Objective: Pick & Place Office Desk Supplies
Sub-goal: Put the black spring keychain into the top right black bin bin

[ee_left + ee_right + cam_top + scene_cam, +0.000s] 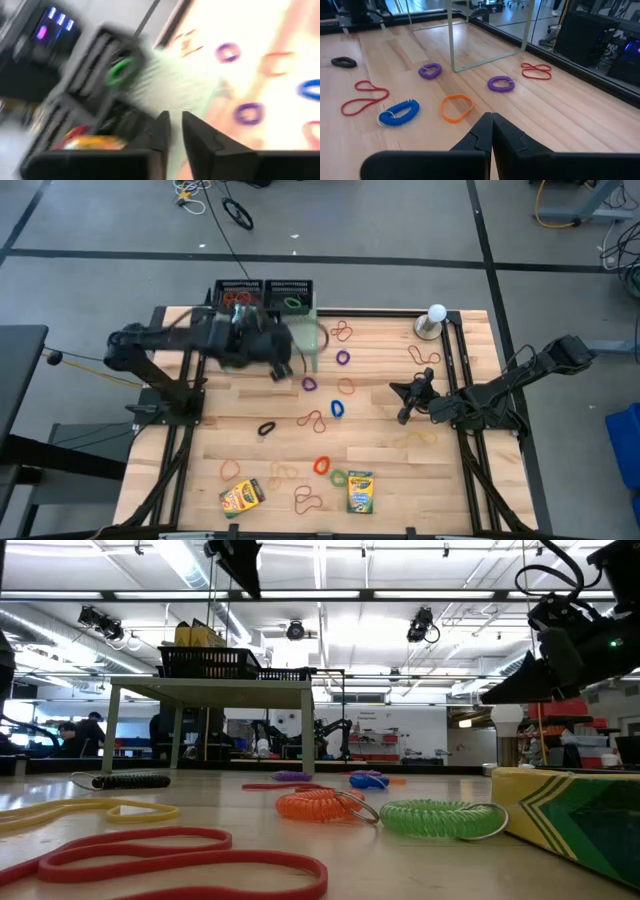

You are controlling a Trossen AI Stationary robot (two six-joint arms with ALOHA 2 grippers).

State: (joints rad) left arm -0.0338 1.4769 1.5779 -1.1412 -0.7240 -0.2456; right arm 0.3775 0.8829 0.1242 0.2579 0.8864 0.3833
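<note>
Above the far left part of the wooden table (400,465), the left gripper (281,370) hangs beside the pale green perforated metal shelf (303,332); its two dark fingers (161,131) stand nearly together with a narrow gap, and whether they pinch anything cannot be told. Two small black rectangular mesh trays sit side by side on the shelf: the left tray (238,293) holds red and orange bands, and the right tray (290,294) holds a green loop (292,303). At the right side of the table, the right gripper (406,412) rests low, its fingers (482,131) pressed fully together on nothing. Scattered across the table lie thin rubber-band loops and coiled loops: a purple coil (500,83) and a second purple coil (430,70) near the shelf leg, an orange band (456,107), a blue coil (398,113), a red twisted band (364,97) and a black coil (344,62). Near the front edge lie two small yellow-and-green crayon boxes, one tilted (241,496) and one upright (360,491), well apart, with an orange coil (321,805) and a green coil (437,818) between them. A white ball on a grey stand (435,321) occupies the far right corner.
</note>
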